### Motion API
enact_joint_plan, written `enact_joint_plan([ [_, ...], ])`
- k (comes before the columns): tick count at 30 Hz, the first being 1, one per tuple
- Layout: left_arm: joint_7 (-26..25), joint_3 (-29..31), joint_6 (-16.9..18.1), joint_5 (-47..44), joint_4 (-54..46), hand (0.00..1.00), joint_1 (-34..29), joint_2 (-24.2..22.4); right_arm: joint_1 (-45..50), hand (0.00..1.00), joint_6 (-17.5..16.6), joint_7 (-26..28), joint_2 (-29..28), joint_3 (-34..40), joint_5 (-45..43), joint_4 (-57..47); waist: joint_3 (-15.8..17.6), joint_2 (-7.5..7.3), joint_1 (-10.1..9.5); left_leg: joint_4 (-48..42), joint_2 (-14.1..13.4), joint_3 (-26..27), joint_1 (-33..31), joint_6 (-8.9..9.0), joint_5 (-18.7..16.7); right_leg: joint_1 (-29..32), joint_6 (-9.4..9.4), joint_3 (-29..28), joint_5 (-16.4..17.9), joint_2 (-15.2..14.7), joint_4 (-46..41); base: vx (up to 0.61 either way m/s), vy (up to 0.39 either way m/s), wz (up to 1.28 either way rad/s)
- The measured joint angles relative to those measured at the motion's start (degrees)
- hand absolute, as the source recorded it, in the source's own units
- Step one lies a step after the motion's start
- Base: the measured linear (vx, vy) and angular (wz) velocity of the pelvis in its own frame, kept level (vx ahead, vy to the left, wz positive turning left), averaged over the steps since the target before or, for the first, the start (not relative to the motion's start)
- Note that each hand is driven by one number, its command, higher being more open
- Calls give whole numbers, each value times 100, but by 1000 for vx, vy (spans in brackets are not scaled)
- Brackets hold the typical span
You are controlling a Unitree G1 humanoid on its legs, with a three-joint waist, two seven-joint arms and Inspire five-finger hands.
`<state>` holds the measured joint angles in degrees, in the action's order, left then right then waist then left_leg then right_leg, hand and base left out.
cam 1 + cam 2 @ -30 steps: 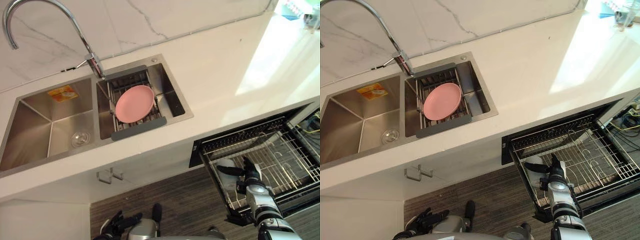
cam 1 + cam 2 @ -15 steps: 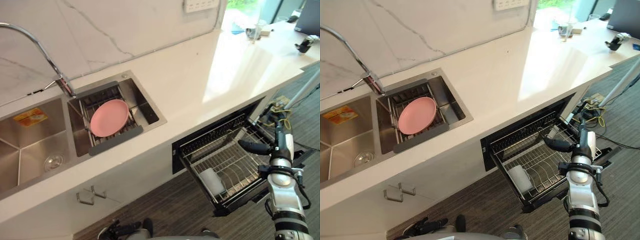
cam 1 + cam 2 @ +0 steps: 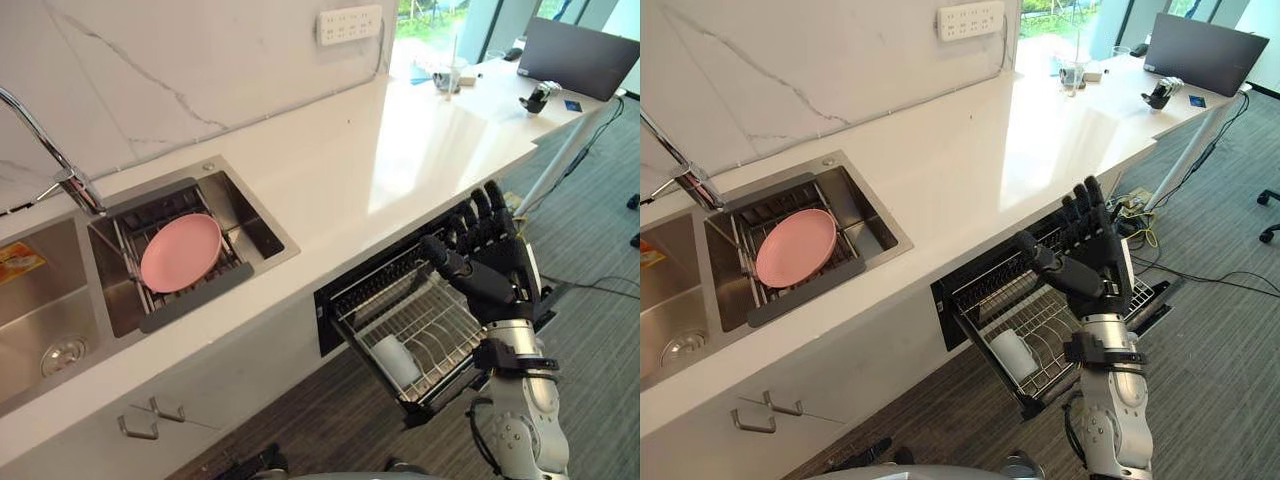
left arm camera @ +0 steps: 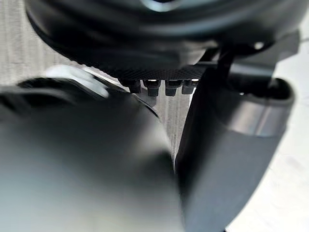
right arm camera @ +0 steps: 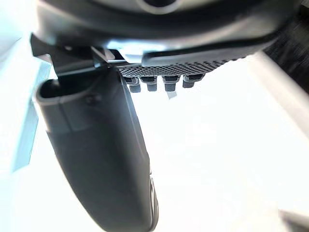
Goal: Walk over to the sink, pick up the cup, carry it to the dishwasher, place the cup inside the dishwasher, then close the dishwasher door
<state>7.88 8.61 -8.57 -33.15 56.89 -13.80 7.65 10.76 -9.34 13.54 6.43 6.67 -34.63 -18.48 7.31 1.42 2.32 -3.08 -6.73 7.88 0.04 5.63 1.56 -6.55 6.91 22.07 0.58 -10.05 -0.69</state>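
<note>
The white counter (image 3: 400, 150) is running across the scene, with a socket strip (image 3: 349, 24) on the wall behind it and a laptop (image 3: 575, 55) standing at the far right end. The sink (image 3: 250, 225) is holding a pink plate (image 3: 181, 252) on a drain rack, and the faucet (image 3: 40, 130) is arching over it at the robot's left. Below the counter the dishwasher (image 3: 335, 315) is standing open, its wire rack (image 3: 440, 330) pulled out over the floor. The cup (image 3: 395, 358) is sitting inside this rack at the near left corner. The right hand (image 3: 495, 265) is being held up in front of the open dishwasher and is covering the rack's right part from the head views. Its fingers (image 3: 492, 210) are pointing straight up, spread flat, with the thumb reaching out toward the robot's left; it is holding nothing. The cup is lying below and to the left of this hand, well apart from the fingers and the thumb. The left hand (image 4: 227, 154) is showing in its wrist view with its fingertips in a straight row, gripping nothing.
</note>
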Motion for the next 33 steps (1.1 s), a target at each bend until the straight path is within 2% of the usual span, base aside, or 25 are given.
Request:
enact_joint_plan([
  [2, 55, 1, 19, 146, -12, 100, 39, -5, -3, 100, 6, -12, 28, -49, 60, 39, 24, 20, 19, -200, -9, 470, -161, -133, 18, -243, 18, 471, 79, -101, -12, -34, 15, 116],
  [3, 113, 13, 29, 292, 16, 100, 42, -25, -12, 100, 7, -131, 77, -98, 114, 96, 18, 27, 1, -183, -46, 922, -106, -377, -140, -438, 52, 779, 127, -140, -13, -38, 27, 114],
  [4, 125, 38, 53, 343, 16, 100, 45, -52, -44, 100, 9, -241, 170, -198, 111, 131, 18, 26, -67, -178, -125, 1318, -41, -376, -151, -545, 94, 975, 155, -192, -12, -25, 35, 105],
  [5, 126, 54, 67, 406, 17, 100, 51, -75, -69, 100, 12, -286, 238, -253, 99, 136, 19, 30, -75, -159, -135, 1435, -37, -371, -142, -577, 118, 1067, 165, -221, -18, 3, 47, 75],
  [6, 144, 51, 81, 520, 17, 100, 52, -102, -155, 100, 24, -318, 331, -334, 65, 183, -7, 93, -116, -6, -63, 1486, 8, -370, -23, -589, 167, 1161, 177, -299, -46, 20, 78, 40],
  [9, 236, 13, 82, 630, 51, 100, 48, -89, -224, 100, 82, -442, 310, -490, 48, 297, -11, 103, -187, 745, 236, 1503, 385, -405, 349, -593, 258, 1153, 173, -445, -103, 48, 89, 10],
  [10, 269, -13, 95, 628, 142, 100, 73, -77, -225, 100, 104, -509, 280, -488, 47, 366, 29, 29, -154, 839, 315, 1485, 439, -414, 419, -621, 290, 1154, 179, -502, -126, 68, 80, 5],
  [13, 344, -201, 130, 628, 226, 100, 142, 41, -167, 100, 146, -695, 206, -377, 43, 418, 36, -25, -131, 841, 520, 1461, 440, -464, 331, -542, 406, 1167, 410, -764, -439, 74, 77, 10],
  [14, 361, -376, 147, 618, 228, 100, 151, 124, -92, 100, 145, -727, 167, -254, 37, 420, 13, -75, -124, 841, 677, 1437, 422, -533, 238, -364, 531, 1164, 717, -1042, -908, 142, 149, 29],
  [15, 382, -532, 148, 609, 227, 100, 151, 234, -30, 100, 145, -756, 105, -121, 22, 447, -36, -181, -117, 841, 878, 1377, 412, -589, 165, -238, 563, 1190, 904, -1357, -1295, 129, 130, 33],
  [16, 397, -612, 146, 606, 220, 100, 155, 288, 1, 100, 145, -788, 77, -39, -1, 454, -59, -242, -121, 838, 980, 1324, 419, -616, 126, -218, 548, 1213, 976, -1506, -1447, 238, 123, 39],
  [17, 408, -757, 131, 567, 218, 100, 178, 371, 22, 100, 144, -891, 61, 125, -17, 469, -76, -308, -118, 839, 1101, 1202, 465, -697, 31, -170, 287, 1166, 1080, -1712, -1906, 231, 71, 48],
  [18, 394, -874, 81, 515, 257, 100, 203, 431, 19, 100, 132, -958, 95, 235, -23, 568, -80, -309, -67, 808, 1162, 1062, 529, -705, 22, 164, -224, 713, 918, -1864, -2691, 284, 94, 58],
  [19, 393, -918, 53, 487, 261, 100, 202, 464, 19, 100, 131, -983, 98, 284, -22, 643, -80, -314, -25, 800, 1148, 945, 575, -733, -3, 305, -493, 452, 750, -1873, -3070, 248, 68, 78],
  [20, 379, -915, -8, 415, 254, 100, 232, 463, 17, 100, 122, -1016, 100, 334, -23, 779, -64, -304, 35, 785, 1028, 715, 712, -833, -64, 734, -800, -149, 458, -1801, -3913, 219, 31, 67],
  [21, 359, -914, -56, 362, 252, 100, 269, 494, 18, 100, 119, -1003, 98, 330, -22, 822, -47, -335, 50, 757, 956, 624, 738, -844, -114, 889, -636, -378, 704, -1633, -4134, 311, -21, 78],
  [22, 341, -934, -149, 346, 261, 100, 329, 509, 21, 100, 119, -947, 102, 297, -20, 854, -29, -348, 56, 662, 788, 440, 759, -833, -218, 1153, -485, -651, 1150, -1177, -4265, 255, -42, 56],
  [24, 363, -1025, -297, 305, 381, 100, 442, 553, 3, 100, 102, -891, 103, 288, 9, 838, -11, -326, 56, 650, 628, 236, 900, -770, -278, 1445, -428, -813, 1376, -611, -3865, 290, -50, 71],
  [25, 365, -1029, -388, 309, 403, 100, 459, 590, -1, 100, 63, -904, 110, 288, 61, 791, -43, -378, 67, 646, 618, 96, 995, -736, -299, 1623, -408, -942, 1369, -377, -3438, 269, -79, 73],
  [26, 365, -1030, -399, 334, 405, 100, 455, 601, 5, 100, 26, -914, 114, 292, 91, 750, -55, -399, 85, 630, 629, 36, 1028, -701, -325, 1705, -380, -1036, 1349, -290, -3182, 258, -114, 80],
  [27, 392, -1039, -376, 397, 400, 100, 426, 667, 28, 100, -32, -939, 112, 305, 100, 629, -78, -528, 103, 520, 740, -124, 1043, -637, -434, 1803, -304, -1251, 940, -168, -2554, 264, -138, 77],
  [28, 397, -1012, -320, 406, 408, 100, 407, 784, 46, 100, -93, -931, 134, 321, 97, 527, -96, -775, 95, 375, 962, -266, 1116, -584, -632, 1826, -254, -1388, 350, -292, -2308, 280, -145, 60],
  [29, 338, -1013, -288, 484, 417, 100, 396, 757, 36, 100, -96, -922, 178, 337, 98, 543, -119, -717, 37, 301, 924, -268, 1119, -556, -678, 1787, -215, -1404, 414, -251, -2290, 274, -145, 33],
  [32, 320, -1005, -215, 653, 343, 100, 375, 572, 63, 100, -98, -943, 234, 434, 134, 541, -135, -384, 11, 36, 587, -263, 1019, -419, -922, 1433, -268, -1183, 327, 39, -1775, 192, -72, 10],
  [33, 327, -992, -234, 1072, 202, 100, 462, 450, 126, 100, -96, -930, 244, 430, 279, 542, 131, -216, 77, 34, 441, -229, 1129, -398, -1042, 1065, -201, -1139, 109, 209, -1202, 38, -13, -1],
])
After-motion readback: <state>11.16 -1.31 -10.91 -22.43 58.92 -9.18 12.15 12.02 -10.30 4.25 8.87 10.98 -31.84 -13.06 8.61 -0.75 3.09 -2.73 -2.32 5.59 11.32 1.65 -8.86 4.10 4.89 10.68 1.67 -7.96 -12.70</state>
